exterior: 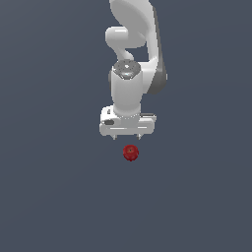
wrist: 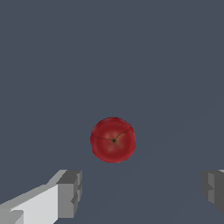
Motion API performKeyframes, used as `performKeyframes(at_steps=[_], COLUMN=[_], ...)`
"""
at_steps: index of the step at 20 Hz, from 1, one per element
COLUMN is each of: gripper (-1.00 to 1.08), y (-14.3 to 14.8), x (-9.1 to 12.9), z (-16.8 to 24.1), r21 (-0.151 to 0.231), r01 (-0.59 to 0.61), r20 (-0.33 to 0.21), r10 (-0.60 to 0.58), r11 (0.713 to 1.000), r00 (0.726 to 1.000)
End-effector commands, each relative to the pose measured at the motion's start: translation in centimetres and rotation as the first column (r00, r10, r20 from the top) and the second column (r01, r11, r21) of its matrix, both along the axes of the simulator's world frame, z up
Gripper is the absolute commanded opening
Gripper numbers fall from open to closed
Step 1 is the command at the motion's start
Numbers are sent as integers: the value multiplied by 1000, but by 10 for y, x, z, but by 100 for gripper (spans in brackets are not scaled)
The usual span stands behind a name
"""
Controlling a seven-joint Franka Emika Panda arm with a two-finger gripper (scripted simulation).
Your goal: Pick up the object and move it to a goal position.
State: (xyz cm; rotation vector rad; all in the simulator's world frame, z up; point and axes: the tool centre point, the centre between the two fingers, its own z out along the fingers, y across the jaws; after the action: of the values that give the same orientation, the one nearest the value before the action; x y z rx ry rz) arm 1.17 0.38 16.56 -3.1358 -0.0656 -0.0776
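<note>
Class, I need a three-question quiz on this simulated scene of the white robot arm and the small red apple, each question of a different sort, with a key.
1. True or false: the white two-fingered claw is shut on the small glossy dark-red apple.
2. Multiple choice: in the wrist view, the apple shows
A) a stem dimple facing the camera
B) a green leaf
C) a bite mark
3. Fill in: the apple rests on the plain dark ____ floor.

Key
1. False: the fingers stand wide apart, and the apple lies clear of them.
2. A
3. grey-blue
</note>
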Motion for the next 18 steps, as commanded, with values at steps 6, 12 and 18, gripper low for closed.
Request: performKeyframes(at_steps=[6,12,18], gripper=[100,100,100], y=[13,19,19], x=[5,6,5], z=[-45,-67,-70], r21=[-5,-5,-5], r01=[-40,-59,-60], r20=[-32,-47,-49], r10=[40,59,60], r11=[999,998,998], r00=[999,997,997])
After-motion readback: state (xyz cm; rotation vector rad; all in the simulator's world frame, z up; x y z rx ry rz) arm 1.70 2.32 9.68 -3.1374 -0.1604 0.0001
